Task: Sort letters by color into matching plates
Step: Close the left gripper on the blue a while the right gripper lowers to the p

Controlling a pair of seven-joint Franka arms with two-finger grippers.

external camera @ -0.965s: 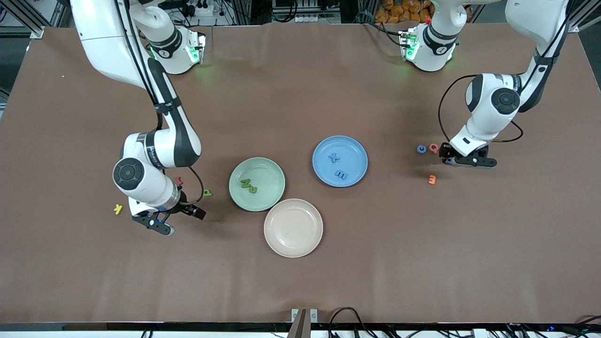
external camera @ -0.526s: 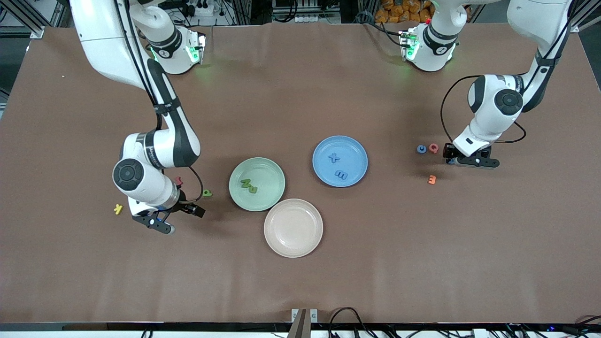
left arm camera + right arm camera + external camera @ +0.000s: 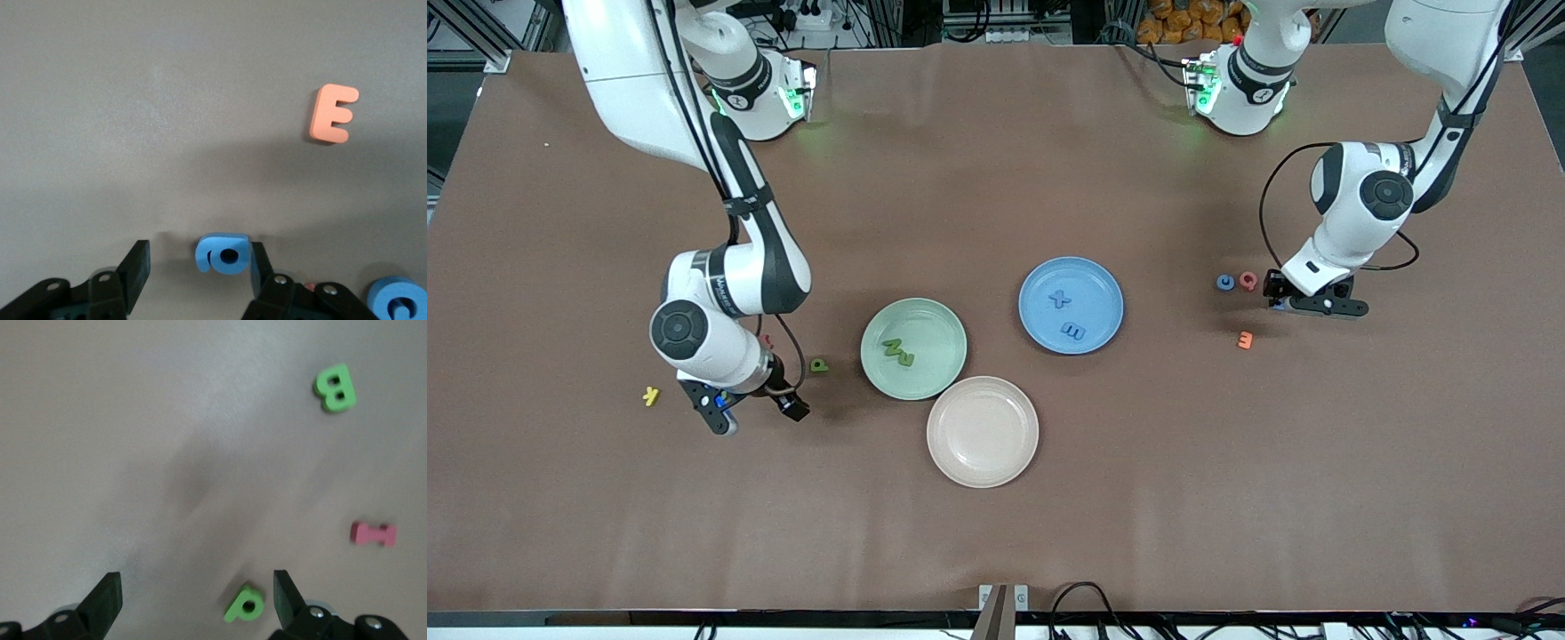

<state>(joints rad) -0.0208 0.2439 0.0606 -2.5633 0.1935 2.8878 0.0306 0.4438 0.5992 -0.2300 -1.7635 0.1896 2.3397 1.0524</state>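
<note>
A blue letter (image 3: 224, 253) lies on the table between the jaws of my left gripper (image 3: 198, 260), against one finger and apart from the other. That gripper (image 3: 1303, 302) is low at the left arm's end and open. My right gripper (image 3: 754, 412) hangs open over the table beside the green plate (image 3: 938, 324); a green P (image 3: 244, 605) shows below, close to one finger (image 3: 283, 587). A green B (image 3: 335, 388) lies farther off. The green plate holds two green letters (image 3: 898, 351). The blue plate (image 3: 1098, 289) holds two blue letters (image 3: 1067, 316).
A beige-pink plate (image 3: 983, 431) lies nearest the front camera, touching the green plate. A blue letter (image 3: 1225, 282), a red one (image 3: 1248, 281) and an orange E (image 3: 1245, 339) lie by my left gripper. A yellow letter (image 3: 651, 396) and a pink I (image 3: 373, 534) lie near my right gripper.
My right gripper has turned and shifted slightly toward the robots' side. The left gripper's jaws have narrowed a little round the blue letter; that arm has barely moved.
</note>
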